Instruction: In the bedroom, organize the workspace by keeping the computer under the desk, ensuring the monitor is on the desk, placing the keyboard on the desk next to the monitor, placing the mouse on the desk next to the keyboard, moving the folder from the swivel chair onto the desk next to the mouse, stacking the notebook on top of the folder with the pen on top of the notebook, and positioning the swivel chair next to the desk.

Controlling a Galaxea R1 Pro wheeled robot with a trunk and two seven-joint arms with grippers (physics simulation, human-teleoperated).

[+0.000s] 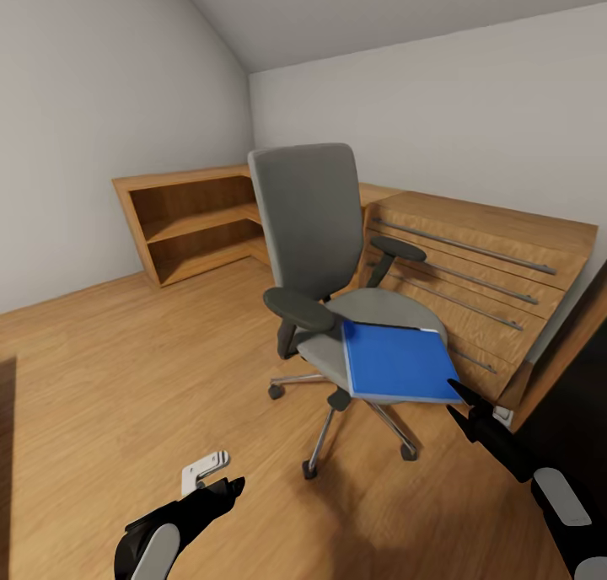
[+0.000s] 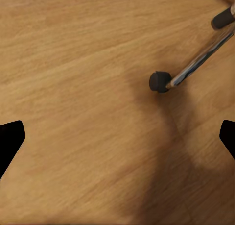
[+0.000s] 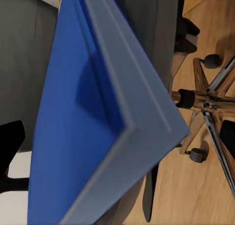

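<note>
My right gripper point(image 1: 459, 401) hangs with its jaws apart, just off the near corner of the folder point(image 1: 394, 362) lying on the chair point(image 1: 314, 226) seat. My left gripper point(image 1: 226, 489), jaws apart, hovers over bare floor point(image 2: 88, 87) beside a castor point(image 2: 159, 81).

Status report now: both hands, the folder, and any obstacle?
Right hand open at folder's corner, not gripping. Left hand open, low over floor. Blue folder lies on swivel chair seat. Nothing blocks it.

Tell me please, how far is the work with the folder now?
Nothing looks done yet: the folder lies on the swivel chair seat. In hand: the open right end effector reaches its corner. Left: grasping it and carrying it away. The left end effector hangs over the floor.
</note>
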